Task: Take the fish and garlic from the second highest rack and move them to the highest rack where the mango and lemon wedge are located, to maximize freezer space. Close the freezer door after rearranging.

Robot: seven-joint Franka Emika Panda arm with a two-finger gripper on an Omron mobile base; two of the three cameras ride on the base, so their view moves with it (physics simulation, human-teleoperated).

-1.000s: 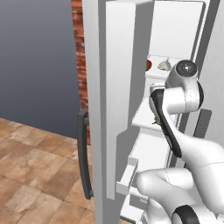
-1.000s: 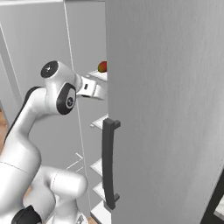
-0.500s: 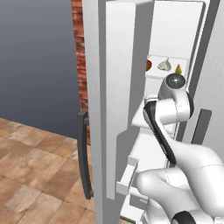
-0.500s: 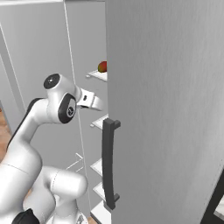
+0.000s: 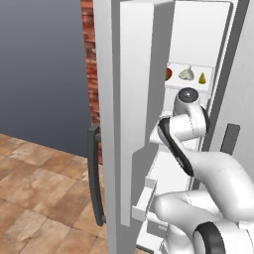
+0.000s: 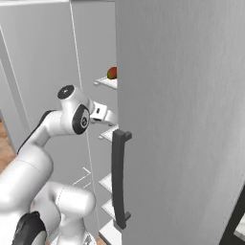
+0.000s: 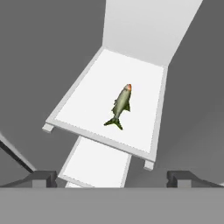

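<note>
Lying lengthwise on the second highest rack [image 7: 83,109] — fish [image 7: 120,106] heading farward; jaws gaping wide above, holding nothing.

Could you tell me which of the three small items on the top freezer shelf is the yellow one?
The tiny yellow pointed lemon wedge, rightmost in the left base view; the whitish garlic bulb and reddish mango sit to its left.

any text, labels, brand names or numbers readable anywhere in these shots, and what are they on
None: no readable text, label, brand or number shows in any view.
The freezer door and its handle are plain.
The freezer interior walls and the highest rack carry no markings.
The second highest rack is bare white under the fish.
The mango, garlic and lemon wedge have no stickers.
</note>
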